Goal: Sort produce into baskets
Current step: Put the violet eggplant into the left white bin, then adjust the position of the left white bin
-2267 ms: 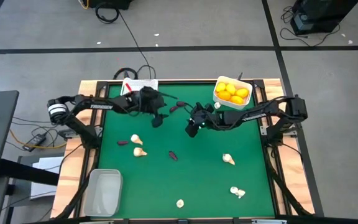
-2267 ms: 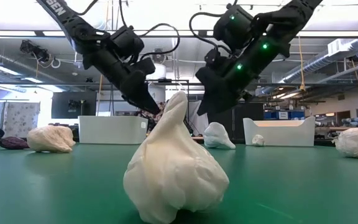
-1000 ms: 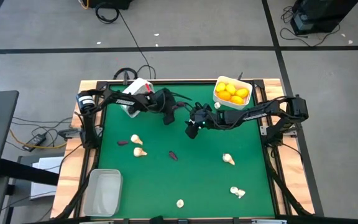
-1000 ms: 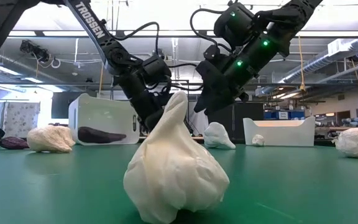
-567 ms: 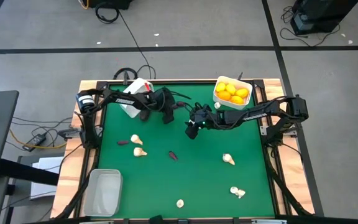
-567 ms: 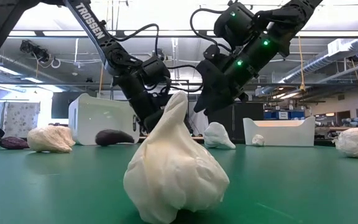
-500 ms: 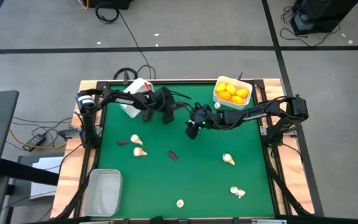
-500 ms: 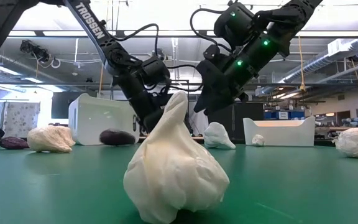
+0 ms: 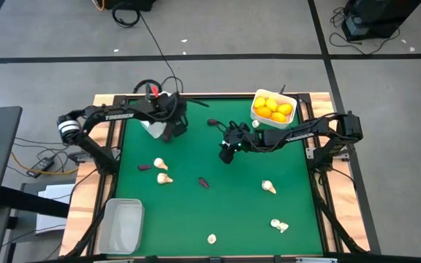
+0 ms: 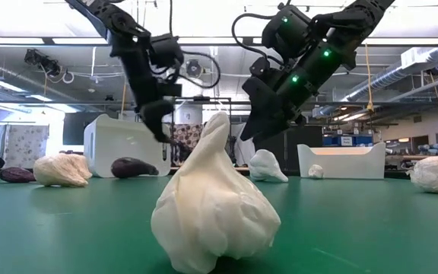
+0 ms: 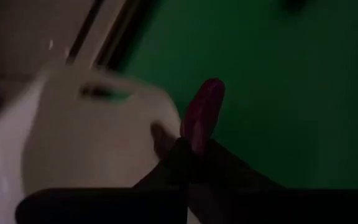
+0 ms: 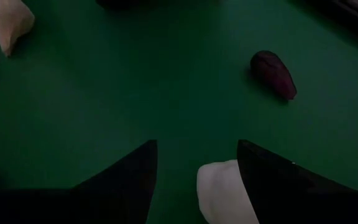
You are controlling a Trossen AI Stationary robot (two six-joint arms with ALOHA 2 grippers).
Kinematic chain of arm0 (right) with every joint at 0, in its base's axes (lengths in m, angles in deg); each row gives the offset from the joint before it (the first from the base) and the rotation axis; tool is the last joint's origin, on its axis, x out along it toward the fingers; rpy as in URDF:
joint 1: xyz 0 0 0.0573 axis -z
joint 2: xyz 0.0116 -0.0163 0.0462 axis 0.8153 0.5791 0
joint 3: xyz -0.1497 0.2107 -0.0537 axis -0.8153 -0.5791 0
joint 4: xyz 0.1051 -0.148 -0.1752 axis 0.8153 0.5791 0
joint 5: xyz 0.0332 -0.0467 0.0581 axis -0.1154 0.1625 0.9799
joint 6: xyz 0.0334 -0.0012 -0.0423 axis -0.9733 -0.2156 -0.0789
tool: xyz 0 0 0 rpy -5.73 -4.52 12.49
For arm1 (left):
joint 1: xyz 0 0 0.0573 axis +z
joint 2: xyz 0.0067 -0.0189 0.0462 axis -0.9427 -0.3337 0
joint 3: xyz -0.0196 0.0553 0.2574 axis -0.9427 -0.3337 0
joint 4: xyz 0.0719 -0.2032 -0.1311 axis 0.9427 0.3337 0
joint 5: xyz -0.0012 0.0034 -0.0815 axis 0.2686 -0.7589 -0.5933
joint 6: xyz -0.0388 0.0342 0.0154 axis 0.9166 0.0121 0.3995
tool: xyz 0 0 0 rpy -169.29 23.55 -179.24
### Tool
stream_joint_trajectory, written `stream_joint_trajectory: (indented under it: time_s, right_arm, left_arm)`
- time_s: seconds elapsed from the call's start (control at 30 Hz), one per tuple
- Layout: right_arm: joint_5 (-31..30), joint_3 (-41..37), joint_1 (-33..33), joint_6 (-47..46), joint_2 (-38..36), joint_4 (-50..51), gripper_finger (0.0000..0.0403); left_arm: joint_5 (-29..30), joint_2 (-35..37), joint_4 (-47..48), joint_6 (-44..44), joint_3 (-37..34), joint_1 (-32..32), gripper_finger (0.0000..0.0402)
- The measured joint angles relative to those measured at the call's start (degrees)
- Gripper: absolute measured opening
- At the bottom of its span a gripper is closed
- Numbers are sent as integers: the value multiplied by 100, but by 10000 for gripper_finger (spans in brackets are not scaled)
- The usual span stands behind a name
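Left jaws were shut, raised off the table [image 9: 232, 212] next to the near white basket [image 9: 150, 124], which looked tipped on its side. In the low view nothing showed at their tip. A purple eggplant piece [image 10: 134, 167] lay on the table below them, just beside that basket [image 10: 120, 144]. In the left wrist view the same eggplant piece [image 11: 205, 112] showed right past the closed fingertips [image 11: 182, 155], so contact could not be told from there.

Right jaws were open, hanging above the table near its middle. A garlic bulb [image 12: 222, 193] showed between the two fingers [image 12: 135, 171], close to one of them. In the low view that bulb [image 10: 267, 166] sat on the table under the jaws, apart from them.

Another eggplant piece [image 9: 213, 122] lay between the two arms. The second white basket [image 9: 257, 115] stood at the table's far right corner, filled with yellow citrus [image 9: 272, 108]. The clear basket [image 9: 123, 225] stood at the near left corner.

Loose on the green:
- two garlic bulbs [image 9: 162, 171] side by side, left of centre
- a small eggplant piece [image 9: 144, 166] just left of them
- one more eggplant piece [image 9: 204, 182] near the centre
- single garlic bulbs [image 9: 269, 188] on the right, [image 9: 279, 226] nearer the front right, and [image 9: 211, 238] at the front edge
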Motion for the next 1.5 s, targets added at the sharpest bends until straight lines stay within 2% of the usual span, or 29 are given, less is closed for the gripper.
stream_joint_trajectory:
  time_s: [0.13, 0.33, 0.47, 0.83, 1.07, 1.27, 1.5]
  right_arm:
    - [47, 0, -2, -39, 0, -9, 231]
    - [195, 0, -7, -46, 0, -44, 231]
    - [195, 0, -7, -46, 0, -44, 231]
    - [195, 0, -7, -46, 0, -39, 231]
    - [317, 0, -7, -46, 0, -37, 231]
    - [361, 0, -7, -46, 0, 20, 231]
    - [358, 0, -7, -44, 0, 39, 231]
  left_arm:
    - [344, 14, 551, 213, 0, 43, 52]
    - [1362, 14, 843, 234, 0, 25, 119]
    - [1770, 14, 939, 152, 0, 23, 156]
    - [2389, 14, 1134, -109, 0, 151, 167]
    - [2310, 14, 1113, -131, 0, 923, 167]
    - [1313, 14, 873, -142, 0, 1698, 168]
    - [1083, 14, 798, -170, 2, 1792, 168]
